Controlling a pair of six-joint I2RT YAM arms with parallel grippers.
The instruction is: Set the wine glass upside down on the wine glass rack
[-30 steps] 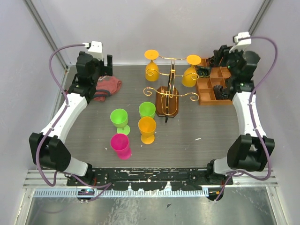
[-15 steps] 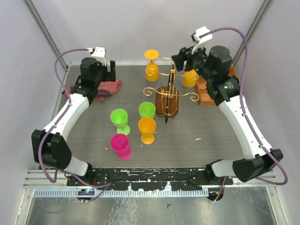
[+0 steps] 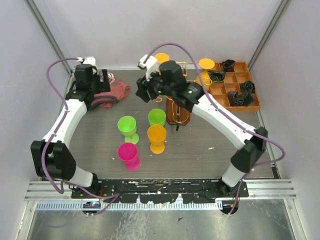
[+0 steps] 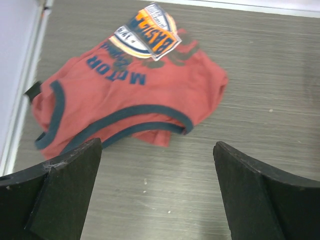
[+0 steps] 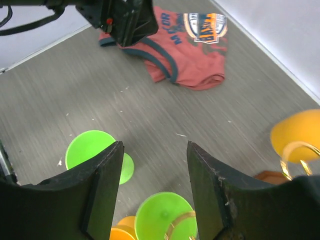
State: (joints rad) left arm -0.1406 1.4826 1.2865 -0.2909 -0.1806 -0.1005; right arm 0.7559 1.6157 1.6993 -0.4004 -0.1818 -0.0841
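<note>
The right arm hid most of the wine glass rack point(image 3: 179, 115). The right gripper point(image 5: 154, 152) gaped empty above a green wine glass point(image 3: 157, 117) standing upright just before the rack. The left gripper point(image 4: 156, 150) hung wide open over a red shirt point(image 4: 125, 100).

- The top camera hangs high behind the arm bases and looks down on the whole table point(image 3: 100, 150).
- The left wrist camera sits low and close over the far left corner, facing the shirt point(image 4: 125, 95).
- The right wrist camera looks from higher, mid-table, toward that corner. It shares the shirt, and a green glass point(image 5: 80, 150) with the top view.
</note>
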